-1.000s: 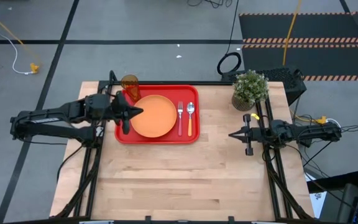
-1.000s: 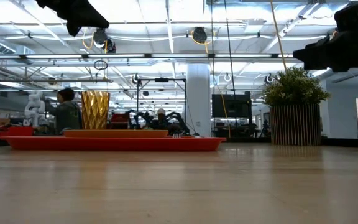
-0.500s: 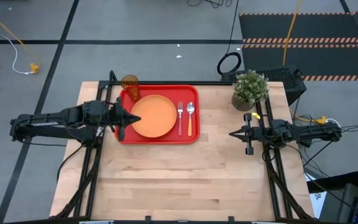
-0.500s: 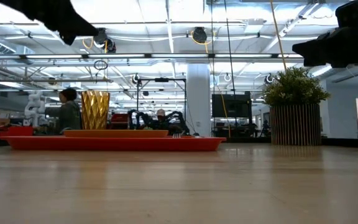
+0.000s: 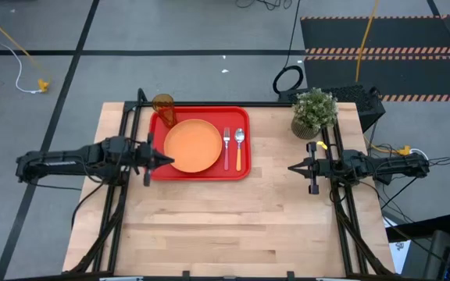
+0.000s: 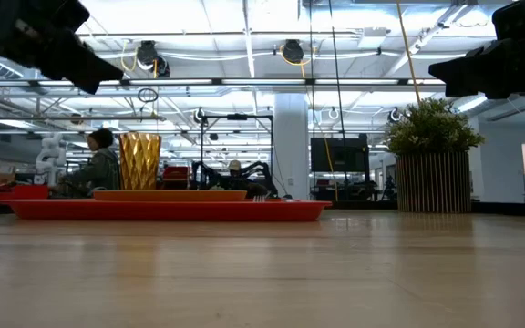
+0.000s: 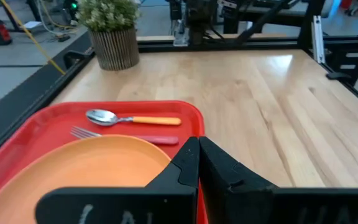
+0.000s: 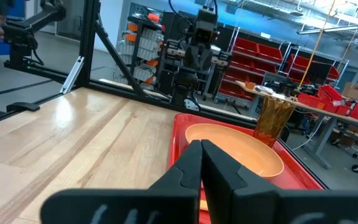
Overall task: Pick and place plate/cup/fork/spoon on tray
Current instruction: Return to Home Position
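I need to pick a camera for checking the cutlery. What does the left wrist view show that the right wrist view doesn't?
Only the left wrist view shows the spoon and the fork lying side by side on the tray, and the potted plant on the table. Only the right wrist view shows the cup, standing beyond the plate. Both show the plate on the tray, the table, and their own gripper shut: the left gripper in one, the right gripper in the other.

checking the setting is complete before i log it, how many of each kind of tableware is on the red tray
plate: 1
cup: 1
fork: 1
spoon: 1
total: 4
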### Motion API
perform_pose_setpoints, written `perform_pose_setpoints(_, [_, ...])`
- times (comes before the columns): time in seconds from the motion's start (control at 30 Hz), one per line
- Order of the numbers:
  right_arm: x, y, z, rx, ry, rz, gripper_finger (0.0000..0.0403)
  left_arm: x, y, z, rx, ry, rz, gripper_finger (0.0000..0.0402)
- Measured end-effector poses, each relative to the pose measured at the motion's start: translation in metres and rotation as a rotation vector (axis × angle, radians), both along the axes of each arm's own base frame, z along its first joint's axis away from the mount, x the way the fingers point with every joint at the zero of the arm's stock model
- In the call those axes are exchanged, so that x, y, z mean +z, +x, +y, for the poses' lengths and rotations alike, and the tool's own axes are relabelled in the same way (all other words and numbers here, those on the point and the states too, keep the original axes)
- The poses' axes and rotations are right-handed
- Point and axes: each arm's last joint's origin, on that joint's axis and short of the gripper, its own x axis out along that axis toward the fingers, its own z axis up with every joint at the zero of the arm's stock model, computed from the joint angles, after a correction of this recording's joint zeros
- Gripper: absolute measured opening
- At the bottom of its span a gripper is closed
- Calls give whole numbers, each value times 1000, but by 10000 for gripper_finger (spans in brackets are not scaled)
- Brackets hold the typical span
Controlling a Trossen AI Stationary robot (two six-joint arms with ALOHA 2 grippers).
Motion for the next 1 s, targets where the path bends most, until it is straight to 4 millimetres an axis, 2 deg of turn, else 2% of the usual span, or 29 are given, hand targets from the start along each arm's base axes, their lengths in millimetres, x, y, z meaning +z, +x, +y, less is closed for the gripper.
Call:
perform_pose_setpoints(0.2, [0, 0, 0, 0, 0, 0, 0, -18, -6, -5, -42, -5, -6, 2])
perform_pose_setpoints(0.37, [0, 0, 0, 0, 0, 0, 0, -43, -7, -10, -78, -52, 26, 2])
perform_pose_setpoints(0.6, [0, 0, 0, 0, 0, 0, 0, -67, -5, -20, -146, -105, -59, 1])
perform_pose_setpoints(0.77, [0, 0, 0, 0, 0, 0, 0, -73, -5, -26, -170, -86, -74, 1])
perform_pose_setpoints(1.0, [0, 0, 0, 1, 0, 0, 0, -72, -7, -31, -211, -52, -94, 0])
